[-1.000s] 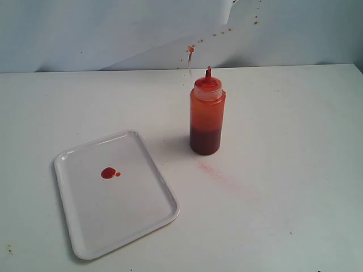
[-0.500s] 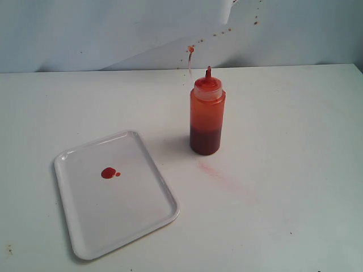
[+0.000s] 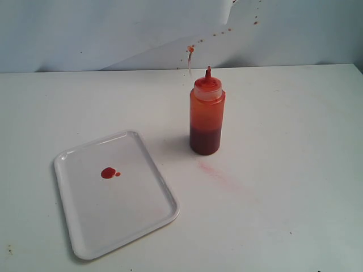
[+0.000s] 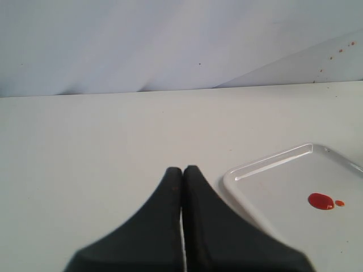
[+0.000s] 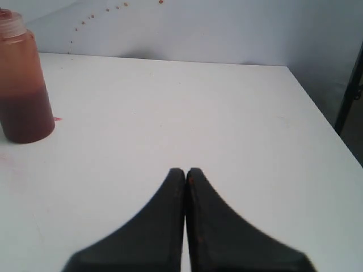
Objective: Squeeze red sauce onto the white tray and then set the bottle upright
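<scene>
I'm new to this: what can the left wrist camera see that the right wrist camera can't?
Only the left wrist view shows the white tray with the red sauce on it. Only the right wrist view shows the bottle, standing upright. Both show the white table and a shut black gripper: the left gripper in one, the right gripper in the other.

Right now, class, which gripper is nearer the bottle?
Right. The right gripper has the bottle standing off to its left; the left gripper sits by a corner of the white tray, with the bottle outside its view.
</scene>
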Robot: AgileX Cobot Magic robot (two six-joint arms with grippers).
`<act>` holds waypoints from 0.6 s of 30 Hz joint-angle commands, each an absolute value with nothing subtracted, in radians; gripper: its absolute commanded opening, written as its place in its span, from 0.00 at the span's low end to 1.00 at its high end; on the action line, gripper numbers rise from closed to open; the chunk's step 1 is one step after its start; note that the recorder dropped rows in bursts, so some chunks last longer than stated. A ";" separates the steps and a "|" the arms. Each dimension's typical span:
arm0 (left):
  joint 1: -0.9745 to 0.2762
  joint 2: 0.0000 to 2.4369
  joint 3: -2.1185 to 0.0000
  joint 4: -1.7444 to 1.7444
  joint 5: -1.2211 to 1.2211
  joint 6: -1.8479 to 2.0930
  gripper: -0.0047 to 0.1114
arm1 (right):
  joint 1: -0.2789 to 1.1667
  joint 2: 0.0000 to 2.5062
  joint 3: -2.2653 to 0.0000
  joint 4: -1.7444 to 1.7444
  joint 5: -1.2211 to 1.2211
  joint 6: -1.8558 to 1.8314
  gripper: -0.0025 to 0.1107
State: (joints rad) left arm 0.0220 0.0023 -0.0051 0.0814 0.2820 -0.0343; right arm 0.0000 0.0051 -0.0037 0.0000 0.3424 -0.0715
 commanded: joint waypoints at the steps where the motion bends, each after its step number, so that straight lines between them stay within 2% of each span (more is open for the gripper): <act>1: 0.023 0.000 0.000 0.085 0.273 -0.044 0.04 | -0.011 0.000 0.000 0.000 0.340 -0.073 0.02; 18: 0.023 0.000 0.000 0.085 0.273 -0.044 0.04 | -0.035 0.000 0.000 0.009 0.340 -0.073 0.02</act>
